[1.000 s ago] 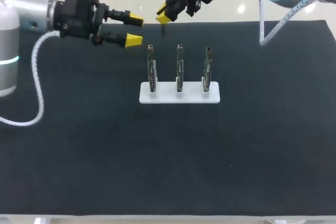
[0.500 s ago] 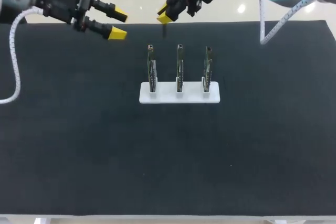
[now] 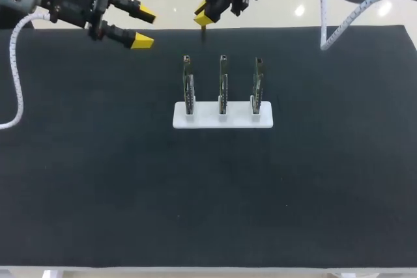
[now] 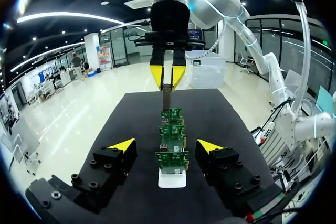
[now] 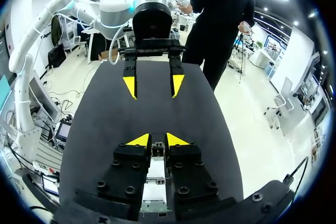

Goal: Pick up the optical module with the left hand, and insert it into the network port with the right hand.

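Note:
A white holder (image 3: 223, 116) carries three upright green circuit boards with network ports (image 3: 188, 86), (image 3: 223, 86), (image 3: 258, 86). My right gripper (image 3: 203, 17) hangs above the table's far edge, behind the left board, shut on a small dark optical module (image 3: 203, 33) that points down. In the right wrist view the optical module (image 5: 158, 151) sits between the right gripper's (image 5: 157, 140) yellow tips, with the holder (image 5: 156, 169) below. My left gripper (image 3: 139, 27) stands open and empty at the far left. In its own view the left gripper (image 4: 166, 145) faces the boards (image 4: 171, 160) and the held module (image 4: 166, 98).
The black mat (image 3: 208, 193) covers the whole table, and only the holder stands on it. My two grippers face each other along the row of boards, the left gripper (image 5: 153, 85) showing ahead of the right one.
My left gripper has drawn back to the left and far side, away from the right gripper, staying open. The right gripper stayed at about the same height with the module.

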`<action>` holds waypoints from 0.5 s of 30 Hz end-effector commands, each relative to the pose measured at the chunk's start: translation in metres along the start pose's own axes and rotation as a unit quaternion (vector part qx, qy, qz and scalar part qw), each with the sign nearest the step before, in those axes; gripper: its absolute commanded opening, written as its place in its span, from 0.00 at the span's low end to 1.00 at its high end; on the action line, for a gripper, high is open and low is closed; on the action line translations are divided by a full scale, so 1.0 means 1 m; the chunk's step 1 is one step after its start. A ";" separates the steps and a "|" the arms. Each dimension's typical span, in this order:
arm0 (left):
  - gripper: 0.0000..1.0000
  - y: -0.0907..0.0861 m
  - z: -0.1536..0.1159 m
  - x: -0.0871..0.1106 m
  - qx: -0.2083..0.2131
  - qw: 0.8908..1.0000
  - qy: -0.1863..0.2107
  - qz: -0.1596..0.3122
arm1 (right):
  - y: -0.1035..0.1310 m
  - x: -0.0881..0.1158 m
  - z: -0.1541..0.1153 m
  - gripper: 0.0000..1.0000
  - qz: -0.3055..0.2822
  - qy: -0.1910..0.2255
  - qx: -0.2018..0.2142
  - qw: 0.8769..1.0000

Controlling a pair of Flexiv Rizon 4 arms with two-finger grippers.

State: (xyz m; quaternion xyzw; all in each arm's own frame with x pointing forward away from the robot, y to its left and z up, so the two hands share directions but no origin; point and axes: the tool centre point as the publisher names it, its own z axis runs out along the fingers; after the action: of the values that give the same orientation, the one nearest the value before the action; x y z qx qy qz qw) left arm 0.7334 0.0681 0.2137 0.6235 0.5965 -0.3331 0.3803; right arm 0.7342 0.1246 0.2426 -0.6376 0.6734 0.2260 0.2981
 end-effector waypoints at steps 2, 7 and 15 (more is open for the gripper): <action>1.00 -0.001 0.001 0.000 -0.002 1.000 0.001 0.000 | -0.010 0.001 -0.004 0.00 0.000 0.004 -0.009 1.000; 1.00 -0.001 0.001 0.000 -0.002 1.000 0.001 0.000 | -0.016 0.012 -0.013 0.00 0.008 0.002 -0.022 1.000; 1.00 -0.001 0.001 0.000 -0.002 1.000 0.001 0.000 | -0.016 0.039 -0.025 0.00 0.019 0.006 -0.018 1.000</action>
State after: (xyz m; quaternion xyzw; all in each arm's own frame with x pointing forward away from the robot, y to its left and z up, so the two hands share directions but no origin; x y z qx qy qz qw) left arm 0.7332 0.0682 0.2137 0.6234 0.5965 -0.3330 0.3805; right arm 0.7515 0.0855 0.2378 -0.6330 0.6840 0.2388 0.2727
